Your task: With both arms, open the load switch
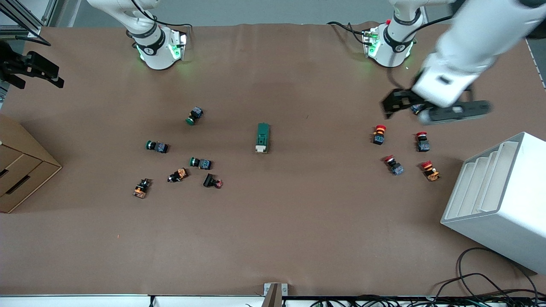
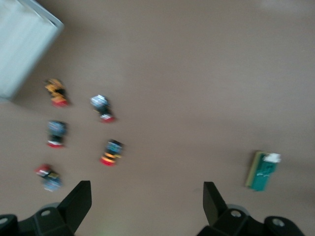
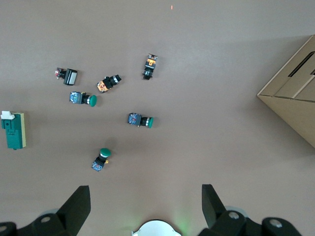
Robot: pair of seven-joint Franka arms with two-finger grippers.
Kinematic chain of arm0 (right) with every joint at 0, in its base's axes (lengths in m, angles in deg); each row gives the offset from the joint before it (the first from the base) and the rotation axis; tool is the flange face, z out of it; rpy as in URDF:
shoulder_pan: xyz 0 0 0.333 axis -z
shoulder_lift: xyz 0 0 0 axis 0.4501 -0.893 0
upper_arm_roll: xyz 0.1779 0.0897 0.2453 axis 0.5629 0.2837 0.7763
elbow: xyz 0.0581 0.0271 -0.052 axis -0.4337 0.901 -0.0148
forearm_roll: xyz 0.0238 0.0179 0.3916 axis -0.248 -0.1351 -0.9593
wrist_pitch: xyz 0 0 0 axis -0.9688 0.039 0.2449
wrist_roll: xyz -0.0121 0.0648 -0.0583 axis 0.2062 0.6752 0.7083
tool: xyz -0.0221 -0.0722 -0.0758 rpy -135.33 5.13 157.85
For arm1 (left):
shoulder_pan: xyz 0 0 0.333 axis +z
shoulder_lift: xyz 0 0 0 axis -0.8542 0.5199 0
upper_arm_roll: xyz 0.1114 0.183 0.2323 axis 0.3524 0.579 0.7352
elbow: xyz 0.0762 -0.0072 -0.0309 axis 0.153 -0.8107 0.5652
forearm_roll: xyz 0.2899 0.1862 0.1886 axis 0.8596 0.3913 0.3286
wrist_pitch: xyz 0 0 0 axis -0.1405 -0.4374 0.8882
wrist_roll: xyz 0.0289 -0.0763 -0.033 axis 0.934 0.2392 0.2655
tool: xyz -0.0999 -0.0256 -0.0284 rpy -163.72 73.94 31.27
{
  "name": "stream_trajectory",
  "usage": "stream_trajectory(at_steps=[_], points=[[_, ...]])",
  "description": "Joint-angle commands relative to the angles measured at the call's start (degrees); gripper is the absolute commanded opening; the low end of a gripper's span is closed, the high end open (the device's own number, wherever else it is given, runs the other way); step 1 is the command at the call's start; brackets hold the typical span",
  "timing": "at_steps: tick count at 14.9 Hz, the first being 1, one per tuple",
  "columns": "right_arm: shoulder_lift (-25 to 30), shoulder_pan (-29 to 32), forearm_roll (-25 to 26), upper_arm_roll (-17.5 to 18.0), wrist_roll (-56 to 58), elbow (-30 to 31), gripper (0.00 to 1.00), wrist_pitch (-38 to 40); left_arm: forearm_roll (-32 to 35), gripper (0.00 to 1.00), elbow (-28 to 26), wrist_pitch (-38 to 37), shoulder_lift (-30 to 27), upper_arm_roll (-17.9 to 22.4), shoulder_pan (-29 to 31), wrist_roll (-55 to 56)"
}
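The load switch (image 1: 262, 137) is a dark-green block with a white tab at the end nearer the front camera. It lies alone at the middle of the table, and shows in the left wrist view (image 2: 263, 172) and the right wrist view (image 3: 13, 129). My left gripper (image 1: 392, 104) hangs open over the table beside the red-capped buttons, toward the left arm's end, well apart from the switch. Its fingers (image 2: 81, 196) hold nothing. My right gripper (image 3: 142, 194) is open and empty, high over the table toward the right arm's end.
Several red-capped buttons (image 1: 379, 134) lie toward the left arm's end. Green-capped buttons (image 1: 157, 146) and other small parts (image 1: 141, 188) lie toward the right arm's end. A white slotted rack (image 1: 499, 196) and a cardboard box (image 1: 21, 170) stand at the table's two ends.
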Motion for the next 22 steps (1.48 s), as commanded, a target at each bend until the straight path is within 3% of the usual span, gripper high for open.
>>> stream_trajectory(at_steps=[1,4,7,12,17,22], points=[[0.2,0.3,1.1,0.0,0.0,-0.1,1.00,-0.5,0.9,1.00,-3.7,4.8,0.5,-5.2,-0.7,10.8],[-1.2,-0.1,1.1,-0.1,-0.4,-2.0,1.00,-0.8,1.6,1.00,-10.9,13.2,0.5,-6.5,-7.1,20.1],[-2.3,0.4,0.6,-0.3,0.0,-5.4,1.00,-0.9,8.7,1.00,-17.8,23.3,2.6,-6.5,-16.1,35.5],[-4.6,0.7,0.4,-0.3,0.1,-5.6,1.00,-1.2,31.0,1.00,-18.2,27.3,14.1,-6.5,-28.8,59.2],[-7.4,-0.3,0.3,0.0,0.0,-4.7,1.00,-1.1,54.3,1.00,-18.0,28.7,25.4,-6.5,-37.2,82.9],[-13.5,-7.9,0.1,0.2,-16.7,-4.3,1.00,-5.2,71.3,0.99,-18.1,26.4,31.8,-5.8,-43.5,94.7]])
